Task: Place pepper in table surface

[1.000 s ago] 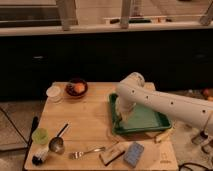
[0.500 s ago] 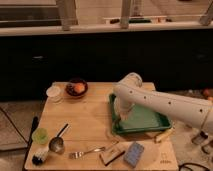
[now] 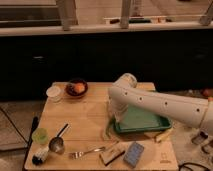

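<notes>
Gripper (image 3: 115,120) low at the tray (image 3: 145,121) edge, pepper (image 3: 108,131) at the tray's corner

We see the gripper down at the left rim of the dark green tray, mostly hidden by the white arm, so we cannot tell whether it is open or closed. The green pepper shows against the light wooden worktop just beside the tray's front-left corner, right below the gripper.

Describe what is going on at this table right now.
A white robot arm reaches in from the right over the wooden table surface. Its gripper is low at the left edge of the dark green tray, right by the green pepper, which is beside the tray. Whether the pepper is held or released cannot be told. A bowl, spoon and fork lie nearby.
</notes>
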### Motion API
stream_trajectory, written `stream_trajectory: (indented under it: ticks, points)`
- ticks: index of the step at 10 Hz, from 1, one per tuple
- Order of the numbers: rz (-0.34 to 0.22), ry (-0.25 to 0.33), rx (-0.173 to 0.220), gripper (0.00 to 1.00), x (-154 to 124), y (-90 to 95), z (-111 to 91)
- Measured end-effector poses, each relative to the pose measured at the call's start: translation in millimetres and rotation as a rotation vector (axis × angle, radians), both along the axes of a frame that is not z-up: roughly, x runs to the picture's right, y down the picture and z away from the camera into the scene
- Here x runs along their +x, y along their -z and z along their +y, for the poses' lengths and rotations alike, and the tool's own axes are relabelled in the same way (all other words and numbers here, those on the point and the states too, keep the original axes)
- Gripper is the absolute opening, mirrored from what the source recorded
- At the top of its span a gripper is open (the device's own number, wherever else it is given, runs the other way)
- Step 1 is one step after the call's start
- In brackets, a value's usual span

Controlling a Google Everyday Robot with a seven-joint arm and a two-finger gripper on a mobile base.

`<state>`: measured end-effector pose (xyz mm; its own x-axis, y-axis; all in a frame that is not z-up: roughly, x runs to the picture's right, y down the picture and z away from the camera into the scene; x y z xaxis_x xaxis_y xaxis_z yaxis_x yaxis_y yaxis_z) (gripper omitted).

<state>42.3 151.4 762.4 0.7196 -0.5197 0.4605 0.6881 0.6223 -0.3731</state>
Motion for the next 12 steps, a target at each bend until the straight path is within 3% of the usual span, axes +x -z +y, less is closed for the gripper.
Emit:
stream_trajectory:
  ticks: [4, 8, 10, 12]
  points:
    - [-0.102, 0.116, 0.019, 0.00, -38, 6.4, -4]
    - [-0.167, 0.222, 0.016, 0.03, -65, 6.9, -3]
    - [-0.196, 0.257, 0.004, 0.17, -78, 5.5, -2]
    - [-0.220, 0.286, -0.006, 0.39, -84, 2.4, -1]
